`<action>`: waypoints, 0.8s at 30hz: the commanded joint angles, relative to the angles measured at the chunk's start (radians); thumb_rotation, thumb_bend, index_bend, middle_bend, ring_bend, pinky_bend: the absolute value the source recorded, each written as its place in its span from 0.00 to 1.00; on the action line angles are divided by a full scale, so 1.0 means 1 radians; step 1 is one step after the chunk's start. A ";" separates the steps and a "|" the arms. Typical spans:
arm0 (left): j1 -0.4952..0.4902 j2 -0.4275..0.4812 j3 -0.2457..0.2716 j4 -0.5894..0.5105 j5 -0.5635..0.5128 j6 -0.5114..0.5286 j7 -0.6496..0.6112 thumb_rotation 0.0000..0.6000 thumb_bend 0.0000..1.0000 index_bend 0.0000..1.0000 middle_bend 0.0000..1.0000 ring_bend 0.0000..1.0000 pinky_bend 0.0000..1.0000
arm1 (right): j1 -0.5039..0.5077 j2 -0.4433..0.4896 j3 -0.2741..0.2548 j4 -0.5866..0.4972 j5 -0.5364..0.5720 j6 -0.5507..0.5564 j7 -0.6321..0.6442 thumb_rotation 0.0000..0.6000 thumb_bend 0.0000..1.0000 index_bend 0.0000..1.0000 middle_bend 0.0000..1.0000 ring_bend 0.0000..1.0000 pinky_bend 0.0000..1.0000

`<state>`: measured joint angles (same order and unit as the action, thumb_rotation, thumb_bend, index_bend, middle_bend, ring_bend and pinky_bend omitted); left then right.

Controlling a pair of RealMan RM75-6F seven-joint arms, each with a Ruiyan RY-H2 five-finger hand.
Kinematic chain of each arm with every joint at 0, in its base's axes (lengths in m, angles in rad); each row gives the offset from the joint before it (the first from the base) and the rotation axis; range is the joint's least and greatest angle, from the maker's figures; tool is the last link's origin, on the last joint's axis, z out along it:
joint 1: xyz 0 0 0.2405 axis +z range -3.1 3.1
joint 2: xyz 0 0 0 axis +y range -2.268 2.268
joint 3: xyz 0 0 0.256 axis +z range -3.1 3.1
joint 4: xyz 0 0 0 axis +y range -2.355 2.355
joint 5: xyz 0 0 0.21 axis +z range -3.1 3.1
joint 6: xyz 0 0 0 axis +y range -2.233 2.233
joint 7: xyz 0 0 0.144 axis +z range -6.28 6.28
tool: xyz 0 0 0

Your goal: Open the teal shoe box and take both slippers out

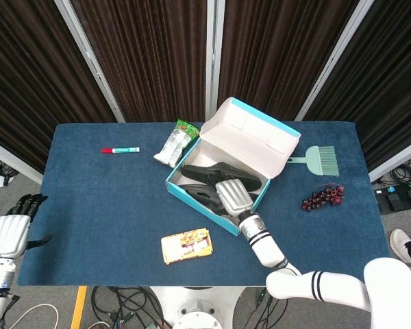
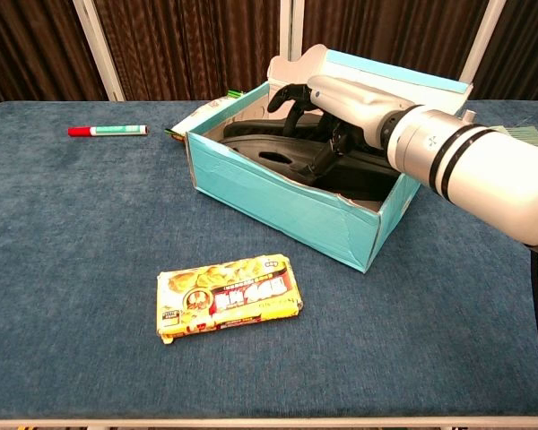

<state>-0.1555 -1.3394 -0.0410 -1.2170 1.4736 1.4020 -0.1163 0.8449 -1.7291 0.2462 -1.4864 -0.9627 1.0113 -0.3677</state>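
The teal shoe box (image 1: 192, 199) (image 2: 278, 199) stands mid-table, its lid (image 1: 250, 133) (image 2: 394, 70) open and leaning back. Two black slippers (image 1: 222, 175) (image 2: 282, 154) lie side by side inside. My right hand (image 1: 233, 197) (image 2: 341, 94) reaches into the box from the near right. Its fingers (image 2: 287, 93) curve down over the far slipper, and its thumb touches the near slipper. No slipper is raised, and I see no closed grip. My left hand (image 1: 10, 232) hangs off the table's left edge, holding nothing, with its fingers apart.
A yellow snack packet (image 1: 186, 246) (image 2: 229, 296) lies in front of the box. A green-and-white bag (image 1: 176, 144) sits by the box's far left corner, a red-capped marker (image 1: 120, 149) (image 2: 108, 131) further left. A teal brush (image 1: 318, 160) and grapes (image 1: 322, 197) lie right of the box.
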 commanded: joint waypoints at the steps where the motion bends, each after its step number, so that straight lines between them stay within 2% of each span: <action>1: -0.001 -0.003 0.002 0.005 0.001 -0.003 -0.004 1.00 0.11 0.15 0.13 0.10 0.35 | -0.007 -0.003 -0.006 -0.003 0.004 0.006 -0.009 1.00 0.24 0.16 0.30 0.09 0.26; 16: 0.003 -0.009 0.001 0.019 -0.003 -0.003 -0.011 1.00 0.11 0.15 0.13 0.10 0.35 | 0.004 -0.048 0.003 0.071 0.029 -0.023 -0.021 1.00 0.25 0.16 0.27 0.08 0.26; 24: 0.006 -0.008 0.002 0.028 -0.008 -0.006 -0.017 1.00 0.11 0.15 0.13 0.10 0.35 | 0.011 -0.070 0.006 0.105 0.036 -0.039 -0.025 1.00 0.30 0.16 0.28 0.09 0.26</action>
<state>-0.1500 -1.3472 -0.0393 -1.1887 1.4657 1.3957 -0.1329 0.8543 -1.7970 0.2527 -1.3847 -0.9295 0.9754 -0.3905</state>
